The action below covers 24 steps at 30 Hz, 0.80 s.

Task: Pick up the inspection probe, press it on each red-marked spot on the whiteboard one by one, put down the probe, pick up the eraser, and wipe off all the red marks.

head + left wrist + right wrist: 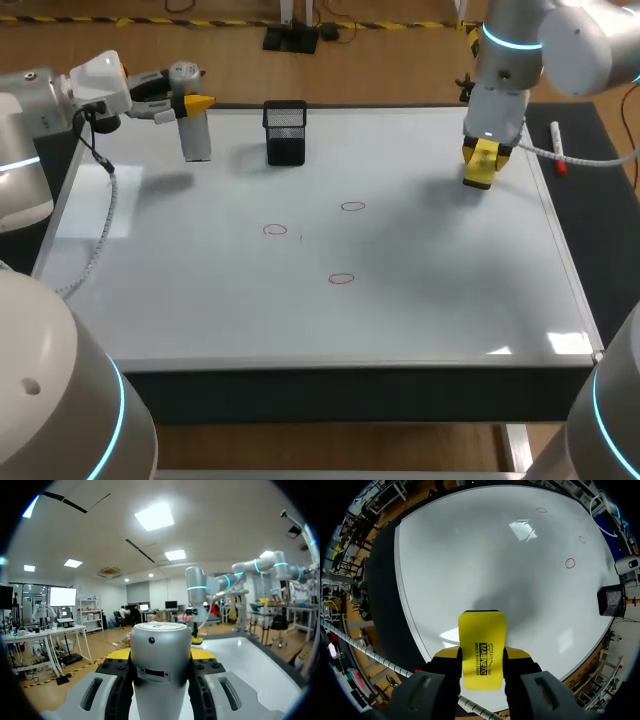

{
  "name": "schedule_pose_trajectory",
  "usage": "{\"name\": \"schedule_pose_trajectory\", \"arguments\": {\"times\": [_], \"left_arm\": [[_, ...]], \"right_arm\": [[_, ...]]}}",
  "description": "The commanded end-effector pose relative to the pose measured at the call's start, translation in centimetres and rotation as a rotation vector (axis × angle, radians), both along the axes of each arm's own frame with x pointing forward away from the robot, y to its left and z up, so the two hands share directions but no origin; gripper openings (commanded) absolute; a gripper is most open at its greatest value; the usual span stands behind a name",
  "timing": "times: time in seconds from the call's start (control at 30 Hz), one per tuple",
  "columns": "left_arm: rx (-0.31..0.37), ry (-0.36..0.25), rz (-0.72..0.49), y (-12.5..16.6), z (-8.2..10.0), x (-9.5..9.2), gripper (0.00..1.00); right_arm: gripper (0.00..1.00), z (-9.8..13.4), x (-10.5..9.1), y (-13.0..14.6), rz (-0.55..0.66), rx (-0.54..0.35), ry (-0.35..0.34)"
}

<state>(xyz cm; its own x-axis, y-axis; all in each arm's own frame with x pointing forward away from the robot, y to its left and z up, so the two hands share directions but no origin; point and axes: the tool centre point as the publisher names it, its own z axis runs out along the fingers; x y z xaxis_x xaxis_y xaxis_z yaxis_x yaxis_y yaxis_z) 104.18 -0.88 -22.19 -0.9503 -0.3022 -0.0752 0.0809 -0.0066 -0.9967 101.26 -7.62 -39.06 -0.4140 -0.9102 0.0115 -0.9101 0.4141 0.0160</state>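
Both clamped: left hand (pixel 190 102) grips probe (pixel 196 138), right hand (pixel 482 656) grips eraser (pixel 481 640), seemingly hovering over whiteboard (pixel 430 300) with red marks (pixel 341 279).

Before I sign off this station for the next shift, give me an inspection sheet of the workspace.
Surface: whiteboard, three red marks not yet wiped.
Job's things: inspection probe held upright at the far left corner; eraser held over the far right side.
Clutter: black mesh holder at the far edge; marker pen on the dark mat beside the board.
Grippers: left gripper shut on the probe; right gripper shut on the eraser.
Cables: grey cable hangs from the left arm over the board's left edge.
Surroundings: nothing seen reaching over the table.
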Motion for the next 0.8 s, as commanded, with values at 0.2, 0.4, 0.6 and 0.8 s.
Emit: {"name": "schedule_pose_trajectory", "arguments": {"times": [0.2,0.4,0.6,0.8], "left_arm": [[0.022,-0.036,-0.107,-4.2,0.9,-2.6,0.0],[-0.007,-0.07,-0.177,-6.9,1.3,-5.3,0.0],[-0.025,-0.08,-0.207,-8.8,1.3,-8.1,0.0],[-0.078,-0.053,-0.196,-10.1,0.8,-10.2,0.0]], "right_arm": [[0.0,0.2,-0.1,-0.1,0.002,-0.002,-0.001],[0.0,0.2,-0.1,-0.1,0.002,-0.002,-0.001],[0.0,0.2,-0.1,-0.1,0.002,-0.002,-0.001],[0.0,0.2,-0.1,-0.1,0.002,-0.002,-0.001]]}}
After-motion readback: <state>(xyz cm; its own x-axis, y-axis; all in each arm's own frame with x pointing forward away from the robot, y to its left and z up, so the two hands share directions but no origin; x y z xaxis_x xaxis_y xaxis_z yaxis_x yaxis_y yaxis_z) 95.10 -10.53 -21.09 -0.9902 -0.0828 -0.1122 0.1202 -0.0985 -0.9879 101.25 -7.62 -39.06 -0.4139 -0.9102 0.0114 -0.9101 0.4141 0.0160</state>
